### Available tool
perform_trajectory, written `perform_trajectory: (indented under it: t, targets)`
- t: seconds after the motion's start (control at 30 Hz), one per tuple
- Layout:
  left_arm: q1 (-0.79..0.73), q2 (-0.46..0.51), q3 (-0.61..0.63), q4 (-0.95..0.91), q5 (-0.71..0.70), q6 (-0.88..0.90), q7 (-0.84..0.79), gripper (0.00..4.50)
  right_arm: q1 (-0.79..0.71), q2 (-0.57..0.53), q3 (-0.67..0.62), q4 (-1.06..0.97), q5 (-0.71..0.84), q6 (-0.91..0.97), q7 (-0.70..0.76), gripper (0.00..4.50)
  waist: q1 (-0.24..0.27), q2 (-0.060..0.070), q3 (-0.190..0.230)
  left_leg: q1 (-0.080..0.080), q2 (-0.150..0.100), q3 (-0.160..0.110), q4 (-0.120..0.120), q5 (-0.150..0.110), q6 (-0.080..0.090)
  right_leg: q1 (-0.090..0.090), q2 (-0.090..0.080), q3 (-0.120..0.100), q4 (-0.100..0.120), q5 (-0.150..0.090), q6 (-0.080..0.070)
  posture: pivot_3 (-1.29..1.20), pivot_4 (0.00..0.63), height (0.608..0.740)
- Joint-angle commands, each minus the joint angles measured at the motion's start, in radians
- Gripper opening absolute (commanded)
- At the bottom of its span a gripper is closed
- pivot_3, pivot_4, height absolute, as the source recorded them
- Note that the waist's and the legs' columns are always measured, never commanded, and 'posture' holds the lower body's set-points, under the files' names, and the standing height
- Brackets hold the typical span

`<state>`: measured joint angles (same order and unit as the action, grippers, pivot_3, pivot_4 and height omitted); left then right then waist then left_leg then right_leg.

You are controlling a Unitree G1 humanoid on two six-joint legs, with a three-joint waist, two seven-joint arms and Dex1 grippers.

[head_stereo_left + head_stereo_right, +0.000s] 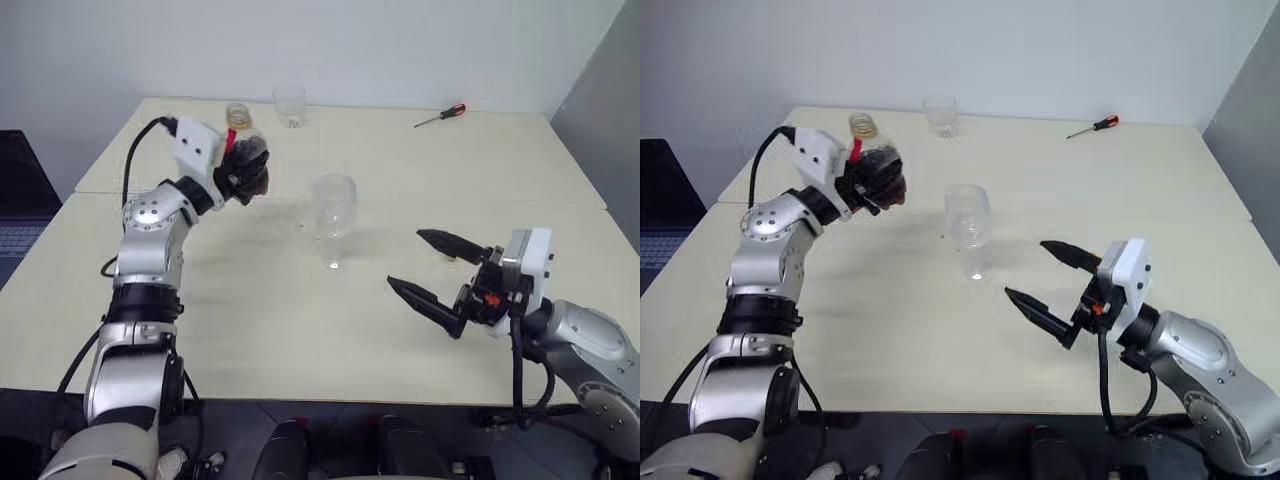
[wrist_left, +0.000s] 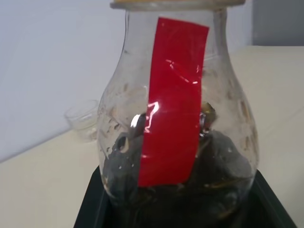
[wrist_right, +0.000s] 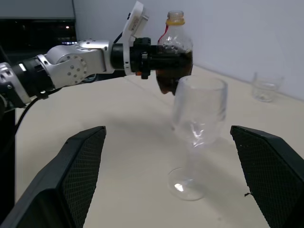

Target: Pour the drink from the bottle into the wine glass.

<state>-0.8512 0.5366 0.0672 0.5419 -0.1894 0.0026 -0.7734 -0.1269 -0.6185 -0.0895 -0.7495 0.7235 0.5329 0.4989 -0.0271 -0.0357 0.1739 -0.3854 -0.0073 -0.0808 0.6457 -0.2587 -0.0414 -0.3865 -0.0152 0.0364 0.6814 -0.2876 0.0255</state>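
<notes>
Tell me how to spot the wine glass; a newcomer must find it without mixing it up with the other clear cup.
On the cream table, look to the middle, between the two arms. The wine glass stands upright there, empty. Unlike the short stemless tumbler at the far edge, it has a thin stem and a round foot.

Open tabletop [image 1: 250,330] around wine glass [image 1: 334,215]

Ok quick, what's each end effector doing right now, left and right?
Left end effector: closed on the bottle, held up off the table.
Right end effector: open, holding nothing, near the wine glass.
</notes>
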Motion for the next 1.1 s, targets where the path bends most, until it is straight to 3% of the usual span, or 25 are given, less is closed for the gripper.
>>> perform_trajectory:
  t: [0.03, 0.5, 0.8, 1.1]
  targets:
    - [-0.107, 0.023, -0.031, 0.097, 0.037, -0.123, -0.093, 1.53, -0.065, 0.021, 0.01, 0.019, -0.031, 0.023, -0.059, 4.5, 0.0, 0.0, 0.0, 0.0, 0.0, 0.0, 0.0, 0.0, 0.0, 0.0, 0.0, 0.0, 0.0, 0.0, 0.0, 0.0, 0.15, 0.74]
    - [-0.391, -0.022, -0.104, 0.475, 0.136, -0.382, -0.31, 1.53, -0.305, 0.101, 0.117, 0.105, -0.144, 0.128, -0.16, 4.5, -0.005, 0.0, 0.0, -0.015, 0.0, 0.0, 0.003, 0.0, 0.0, -0.015, 0.0, 0.0, 0.004, 0.0, 0.0, 0.0, 0.15, 0.74]
    - [-0.445, -0.016, -0.148, 0.56, 0.203, -0.544, -0.395, 1.53, -0.376, 0.145, 0.139, 0.13, -0.167, 0.184, -0.174, 4.5, -0.006, 0.0, 0.0, -0.016, 0.0, 0.001, 0.004, 0.0, 0.0, -0.019, 0.001, 0.002, 0.008, 0.0, 0.0, 0.0, 0.15, 0.74]
    - [-0.485, 0.052, -0.206, 0.618, 0.326, -0.754, -0.372, 1.53, -0.4, 0.161, 0.148, 0.148, -0.193, 0.192, -0.16, 4.5, -0.007, 0.0, 0.0, -0.016, 0.0, 0.001, 0.004, 0.0, 0.0, -0.019, 0.001, 0.003, 0.009, 0.0, 0.0, 0.0, 0.15, 0.74]
